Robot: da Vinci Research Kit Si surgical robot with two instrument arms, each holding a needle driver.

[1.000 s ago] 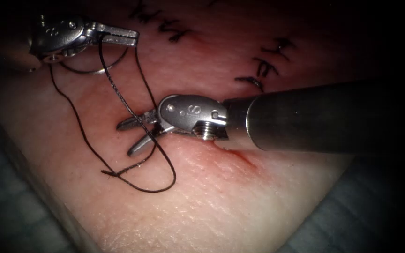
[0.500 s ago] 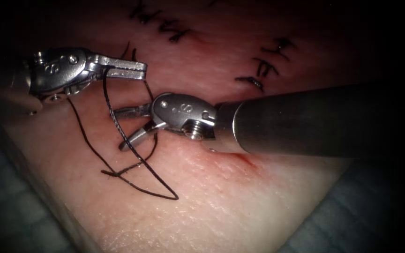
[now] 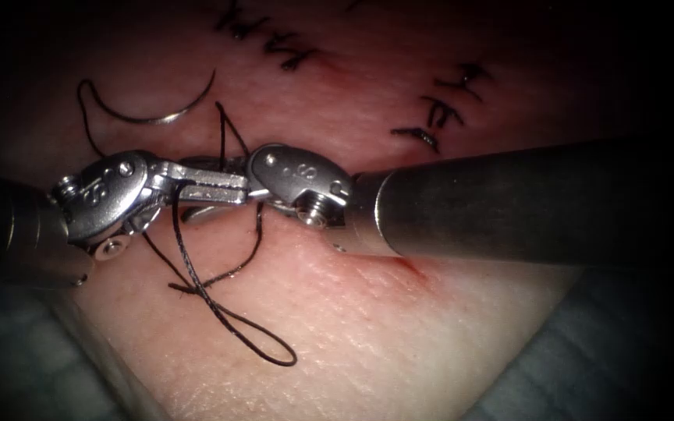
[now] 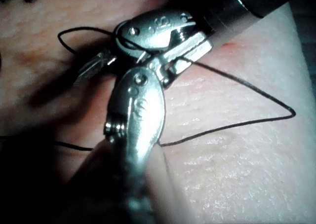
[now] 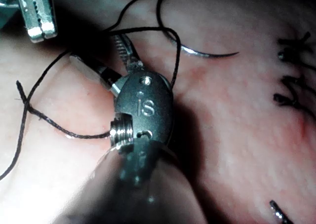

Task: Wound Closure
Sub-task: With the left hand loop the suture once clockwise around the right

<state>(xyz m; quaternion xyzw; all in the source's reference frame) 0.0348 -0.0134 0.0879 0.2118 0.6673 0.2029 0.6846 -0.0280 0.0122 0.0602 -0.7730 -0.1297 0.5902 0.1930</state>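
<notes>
The needle [image 3: 150, 109] lies free on the tissue [image 3: 368, 335] just beyond the left tool [image 3: 228, 185], whose closed jaws grip thread [image 3: 220, 312]; the right tool [image 5: 106, 56] gapes empty.

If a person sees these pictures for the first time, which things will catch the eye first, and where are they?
The two tools meet tip to tip at the centre: the left tool has shut jaws holding black thread, and the right tool has open jaws. The curved needle lies free on the tissue above the left tool. A thread loop trails below them, and finished stitches sit at the upper right.
</notes>
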